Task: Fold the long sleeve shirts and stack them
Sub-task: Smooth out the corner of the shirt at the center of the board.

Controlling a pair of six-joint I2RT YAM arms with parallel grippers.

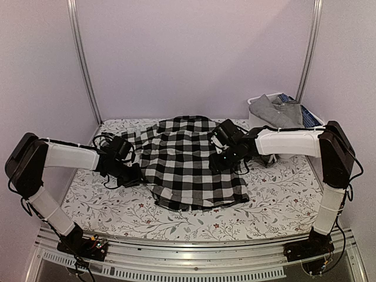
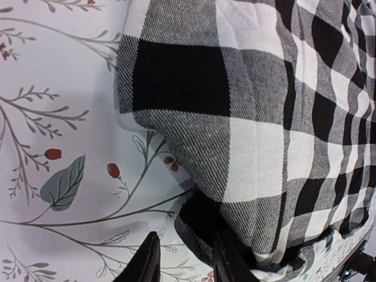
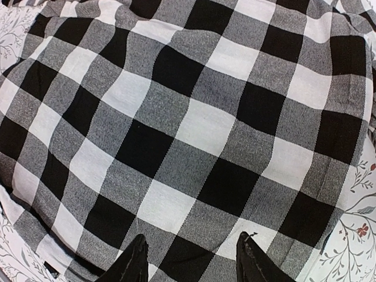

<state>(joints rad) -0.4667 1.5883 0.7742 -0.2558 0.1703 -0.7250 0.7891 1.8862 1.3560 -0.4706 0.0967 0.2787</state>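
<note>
A soft black-and-white big-check cloth shirt (image 1: 188,164), spread out flat on a white table cover with printed leaves and red berries (image 1: 282,200), right between the two grippers. Low down at one edge of the shirt, the left gripper (image 1: 135,174), its black fingers (image 2: 147,261) a little apart, open, not squeezed on anything. A dark folded corner of the shirt poking into the gap between them, close to the finger on the right of the wrist view. A strip of bare table cover beside the other finger. The rest of the shirt ahead of this gripper and off to its right. Over the other side of the shirt, the right gripper (image 1: 222,160), its dark fingertips (image 3: 134,264) wide apart, open, holding nothing. Only checked cloth under it and ahead of it, with a bit of table cover peeking out at its right. Off behind the right gripper, at the far corner, a white plastic tub (image 1: 255,120) with a crumpled plain grey shirt (image 1: 271,108) and a blue patterned cloth (image 1: 296,108) inside.
</note>
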